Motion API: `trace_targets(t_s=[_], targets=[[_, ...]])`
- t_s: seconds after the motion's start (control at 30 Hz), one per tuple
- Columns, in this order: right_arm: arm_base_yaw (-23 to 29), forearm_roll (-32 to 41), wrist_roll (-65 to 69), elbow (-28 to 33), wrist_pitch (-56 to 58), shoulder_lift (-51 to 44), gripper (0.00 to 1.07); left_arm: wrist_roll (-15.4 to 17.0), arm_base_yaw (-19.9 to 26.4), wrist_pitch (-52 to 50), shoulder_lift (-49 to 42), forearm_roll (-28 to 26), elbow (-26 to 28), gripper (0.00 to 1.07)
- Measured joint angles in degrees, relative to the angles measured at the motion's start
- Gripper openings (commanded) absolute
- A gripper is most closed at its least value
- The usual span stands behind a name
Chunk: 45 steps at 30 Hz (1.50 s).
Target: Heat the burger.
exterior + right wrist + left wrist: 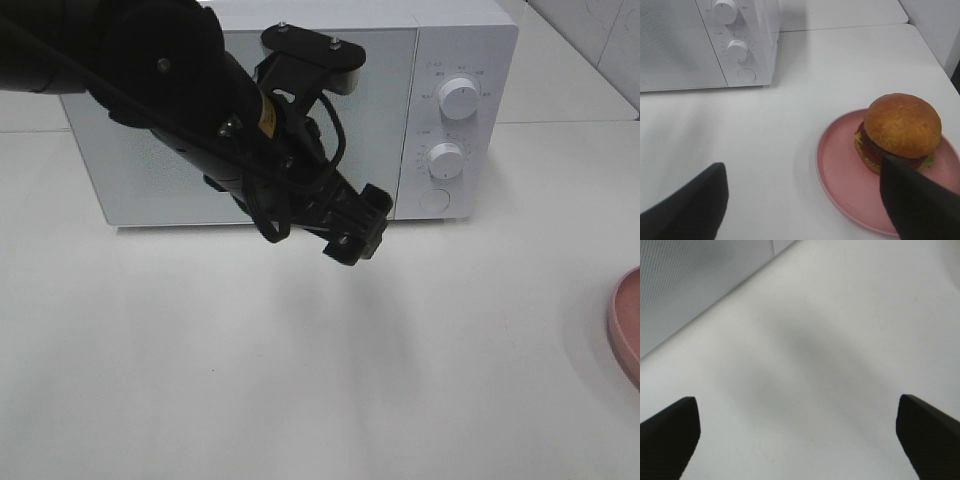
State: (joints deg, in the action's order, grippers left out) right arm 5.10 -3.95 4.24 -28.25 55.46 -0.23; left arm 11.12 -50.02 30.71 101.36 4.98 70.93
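Burger (902,131) sits on pink plate (840,175), right of microwave (747,37), just under my right pincer (805,200), jaws apart, empty. Left pincer (797,437) wide open by microwave door, farther off.

Golden-bunned burger (900,131) upright on pink plate (840,175), apparently off-centre.

golden-brown burger (902,126) with red, green layers; pink plate (840,170); white microwave (440,60); white bench (300,380)
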Motion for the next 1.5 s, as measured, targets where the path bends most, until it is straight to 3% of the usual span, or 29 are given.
trace_targets(t_s=[0.4,0.77,0.97,1.03,1.13,1.2,1.27,1.3,1.33,1.5], targets=[[0.0,0.0,0.0,0.0,0.0,0.0,0.74,0.0,0.0,29.51,-1.49,-4.98,0.29,1.0],[0.0,0.0,0.0,0.0,0.0,0.0,0.74,0.0,1.2,33.75,-6.88,-5.84,0.29,0.99],[0.0,0.0,0.0,0.0,0.0,0.0,0.74,-2.92,8.42,36.04,-9.05,-6.13,0.29,0.99],[0.0,0.0,0.0,0.0,0.0,0.0,0.74,-6.42,14.61,38.33,-11.17,-6.82,0.29,0.99],[0.0,0.0,0.0,0.0,0.0,0.0,0.74,-6.93,16.27,38.5,-11.63,-7.05,0.29,0.99],[0.0,0.0,0.0,0.0,0.0,0.0,0.74,-9.45,22.92,38.5,-14.55,-8.42,0.29,0.99],[0.0,0.0,0.0,0.0,0.0,0.0,0.74,-9.74,24.35,38.56,-15.41,-8.59,0.29,0.99],[0.0,0.0,0.0,0.0,0.0,0.0,0.74,-10.37,27.9,38.56,-17.13,-8.94,0.29,0.99],[0.0,0.0,0.0,0.0,0.0,0.0,0.74,-10.37,27.9,38.56,-17.13,-8.94,0.29,0.99],[0.0,0.0,0.0,0.0,0.0,0.0,0.74,-12.43,36.78,38.62,-22.0,-9.05,-0.74,0.99]])
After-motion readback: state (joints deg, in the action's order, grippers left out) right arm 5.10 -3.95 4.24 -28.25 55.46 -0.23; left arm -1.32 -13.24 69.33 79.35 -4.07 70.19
